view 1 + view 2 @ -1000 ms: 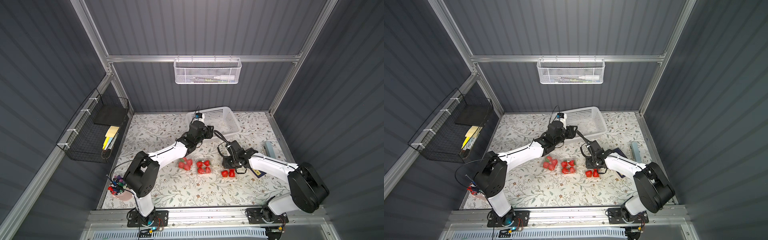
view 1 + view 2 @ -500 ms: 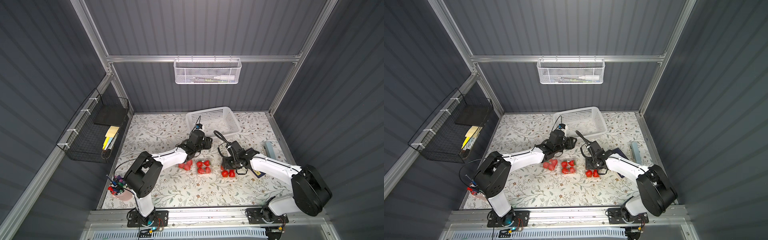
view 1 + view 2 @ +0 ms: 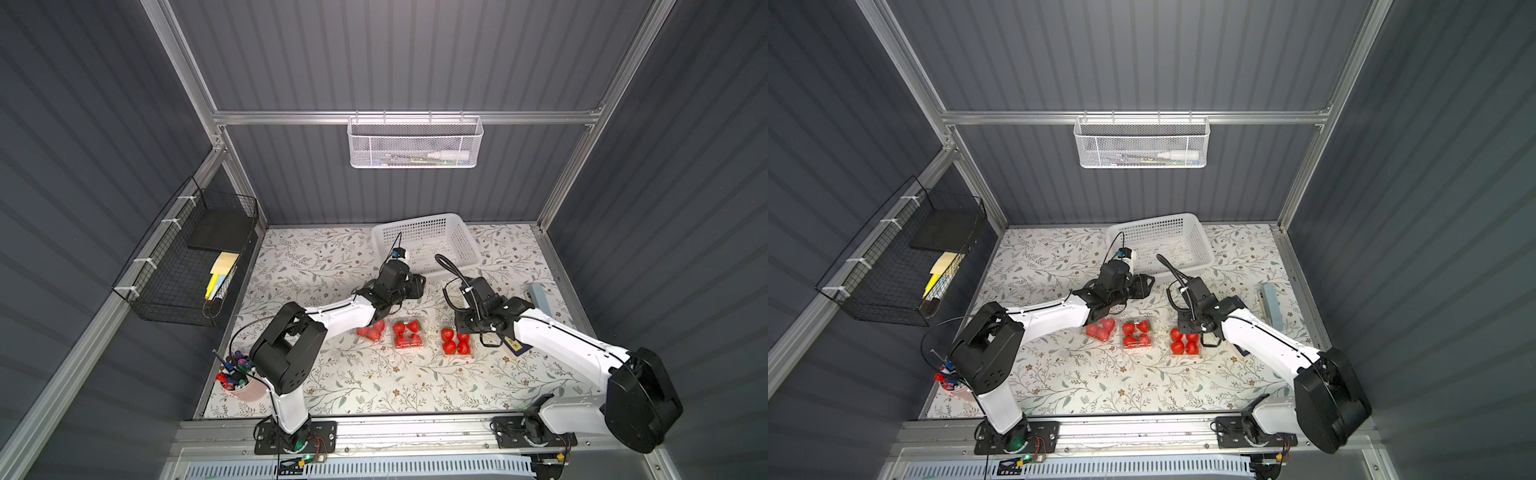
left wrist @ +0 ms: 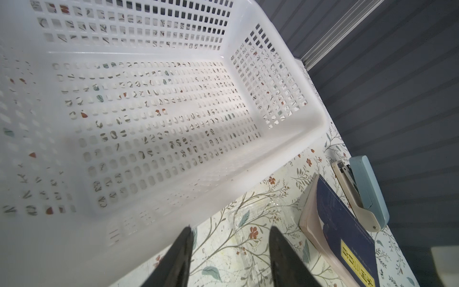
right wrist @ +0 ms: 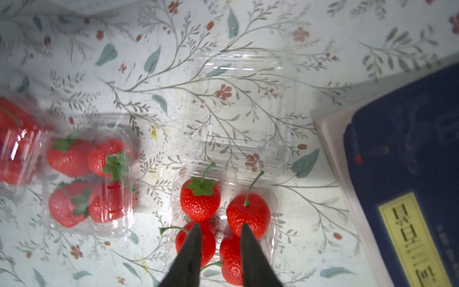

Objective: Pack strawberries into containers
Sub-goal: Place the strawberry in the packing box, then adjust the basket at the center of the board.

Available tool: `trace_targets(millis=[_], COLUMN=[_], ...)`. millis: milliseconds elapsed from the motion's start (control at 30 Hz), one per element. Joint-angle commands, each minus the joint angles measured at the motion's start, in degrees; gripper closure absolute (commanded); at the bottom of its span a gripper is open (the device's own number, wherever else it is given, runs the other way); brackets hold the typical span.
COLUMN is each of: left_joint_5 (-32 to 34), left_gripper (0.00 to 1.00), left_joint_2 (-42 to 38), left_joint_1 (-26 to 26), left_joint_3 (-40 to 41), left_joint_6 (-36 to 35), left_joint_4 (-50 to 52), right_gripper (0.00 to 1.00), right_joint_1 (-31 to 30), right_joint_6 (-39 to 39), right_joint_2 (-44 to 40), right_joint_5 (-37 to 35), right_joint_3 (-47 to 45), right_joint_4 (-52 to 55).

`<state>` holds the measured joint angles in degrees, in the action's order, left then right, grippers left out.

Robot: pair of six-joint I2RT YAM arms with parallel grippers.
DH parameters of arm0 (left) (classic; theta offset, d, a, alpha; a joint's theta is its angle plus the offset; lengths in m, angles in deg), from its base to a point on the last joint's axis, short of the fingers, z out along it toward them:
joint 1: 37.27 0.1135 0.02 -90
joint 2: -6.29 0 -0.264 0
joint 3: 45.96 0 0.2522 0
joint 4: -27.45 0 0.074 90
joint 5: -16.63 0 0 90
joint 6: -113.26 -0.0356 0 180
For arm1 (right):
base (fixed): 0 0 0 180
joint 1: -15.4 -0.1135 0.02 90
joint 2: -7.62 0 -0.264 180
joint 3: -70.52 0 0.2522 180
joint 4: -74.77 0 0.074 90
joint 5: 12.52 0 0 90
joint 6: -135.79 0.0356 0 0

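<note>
Right gripper [image 5: 220, 227]: was found narrowly parted, nothing gripped, positioned over strawberries [image 5: 200, 203] in an open container [image 5: 273, 206]. Left gripper [image 4: 229, 232]: was found wider apart, empty, beside basket [image 4: 298, 129].

Lab robot cell: aluminium frame [image 3: 399, 117], grey panels [image 3: 374, 54]

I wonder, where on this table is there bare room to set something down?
Free: the front strip of table between the containers and the rail, and the back-left corner beside the white basket. Crowded: the middle around the left gripper and right gripper, and the right edge by the book and stapler.
</note>
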<state>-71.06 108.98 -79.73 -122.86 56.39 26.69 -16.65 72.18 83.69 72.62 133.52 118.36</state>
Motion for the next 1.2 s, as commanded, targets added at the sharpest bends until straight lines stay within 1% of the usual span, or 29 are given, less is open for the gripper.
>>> trace_targets(millis=[0,133,333,400,467,600,700,767,833,933,1033,1100,1167], left_joint_5=[0.13,2.0,0.97,-0.33,-0.58,0.15,3.34,3.3,4.59,6.56,7.89,6.74,3.96], left_gripper=[0.49,0.49,0.5,0.5,0.51,0.5,0.5,0.5,0.49,0.5,0.52,0.54,0.56], left_joint_2=[1.13,1.76,4.7,4.97,4.02,1.75,-1.38,-4.45,-7.77,-11.9,-14.47,-15.94,-17.01], left_joint_1=[-0.08,1.62,7.82,10.16,10.98,10.97,10.93,10.75,9.89,7.03,3.39,1.81,1.07], left_joint_3=[-1.25,-3.37,-5.47,-5.62,-6.24,-8.79,-8.5,-6.26,-3.25,0.68,4.09,7.12,10.72], left_joint_6=[-1.35,-2.51,-3.54,-3.51,-3.42,-3.89,-4.38,-3.96,-3.25,-2.42,-1.15,0.01,1.46], left_joint_4=[1.88,3.04,1.92,0.34,-1.35,-0.77,0.39,1.31,1.55,3.15,4.24,3.3,0.58], right_gripper=[0.88,0.88,0.88,0.88,0.87,0.87,0.87,0.87,0.87,0.87,0.84,0.83,0.83], right_joint_1=[1.29,3.42,5.28,5.89,6.51,7.09,7.33,7.36,7.36,7.44,7.75,8.13,8.28], right_joint_6=[0.19,0.26,-0.23,-0.13,-0.15,-0.66,-0.64,-0.3,0.06,0.15,-0.18,-0.22,-0.5], right_joint_2=[-2.22,-4.47,-6.07,-8.48,-8.99,-8.54,-7.63,-7.01,-6.82,-4.7,-2.27,0.46,3.29], right_joint_5=[-2.88,-1.87,-2.22,-1.93,-1.43,-0.66,0.12,1.27,2.49,3.7,5.24,6.92,8.23], right_joint_3=[0.25,-0.89,-2.69,-3.72,-4.39,-4.41,-4.32,-4.49,-4.78,-4.85,-3.91,-1.85,-0.1], right_joint_4=[-0.31,-1.05,0.47,0.06,-0.11,0.21,0.17,-0.4,-1.23,-2.83,-6.53,-6.91,-7.68])
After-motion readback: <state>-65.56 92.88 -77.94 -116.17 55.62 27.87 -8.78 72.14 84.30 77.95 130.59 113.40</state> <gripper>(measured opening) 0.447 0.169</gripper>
